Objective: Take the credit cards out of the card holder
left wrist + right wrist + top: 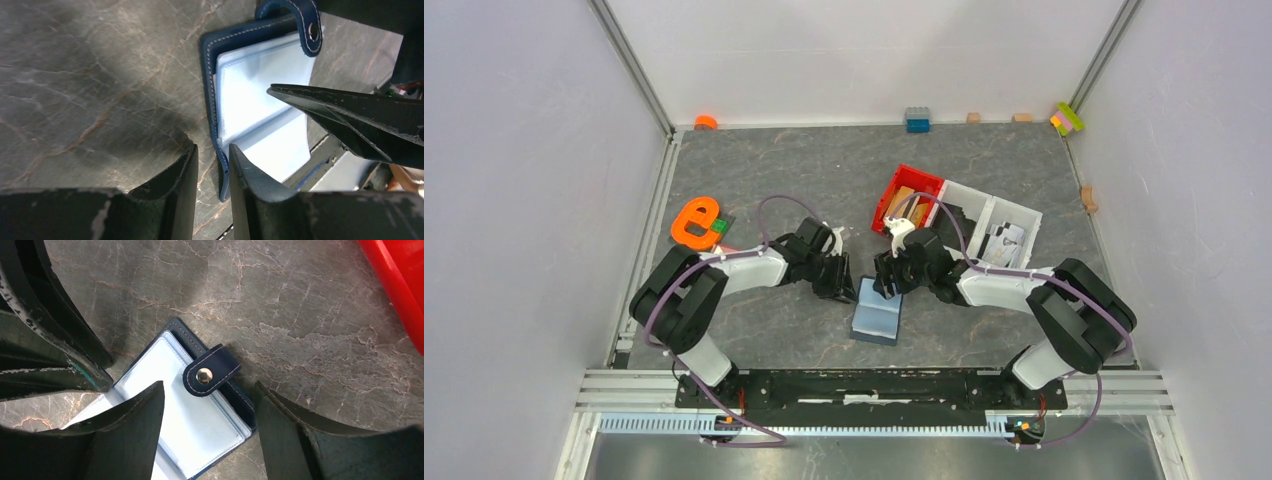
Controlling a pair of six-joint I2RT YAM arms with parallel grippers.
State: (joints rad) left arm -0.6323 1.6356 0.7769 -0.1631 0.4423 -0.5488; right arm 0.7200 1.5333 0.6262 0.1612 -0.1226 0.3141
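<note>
The card holder (877, 314) lies open on the table between my two grippers, navy outside and light blue inside. In the left wrist view its pale pockets (260, 100) face up. My left gripper (213, 157) hangs low over its near edge with the jaws a little apart. The navy rim sits in the gap beside the right finger (250, 190), and table shows on the other side. My right gripper (209, 385) stands open over the edge with the snap tab (210, 371), one finger above the pocket (200, 430), the other above the table. No credit cards show.
A red tray (921, 180) with tan pieces and a white tray (1014, 212) stand just behind the right arm; the red wall (400, 285) shows at the right wrist view's upper right. An orange letter (694, 222) lies at the left. Small blocks line the back wall.
</note>
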